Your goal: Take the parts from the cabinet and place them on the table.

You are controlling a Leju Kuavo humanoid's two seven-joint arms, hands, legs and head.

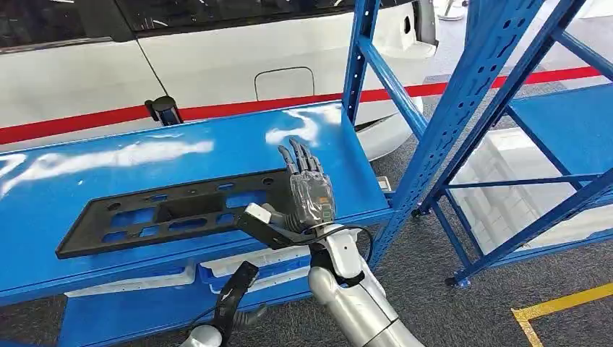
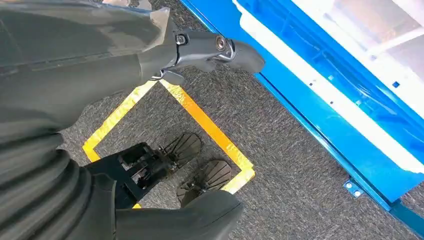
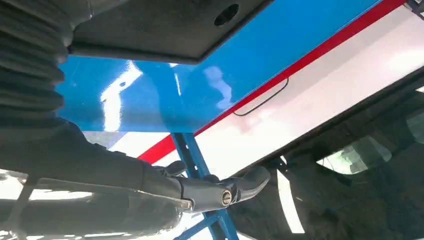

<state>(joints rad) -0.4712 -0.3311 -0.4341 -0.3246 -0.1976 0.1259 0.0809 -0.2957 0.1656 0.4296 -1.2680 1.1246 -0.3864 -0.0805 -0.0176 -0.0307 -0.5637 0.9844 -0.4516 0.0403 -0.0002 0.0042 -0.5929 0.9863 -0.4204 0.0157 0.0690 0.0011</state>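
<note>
I have the right hand [image 1: 307,194] at the near end of the long black part [image 1: 181,211] on the blue shelf [image 1: 217,144], fingers extended; grip unconfirmed. Left hand [image 1: 235,296] hangs low, state unclear. Next: secure, then lift clear.

Matt black plastic part [image 1: 173,212] on a glossy blue painted metal shelf [image 1: 87,173]; rough grey carpet floor [image 1: 448,311].
</note>
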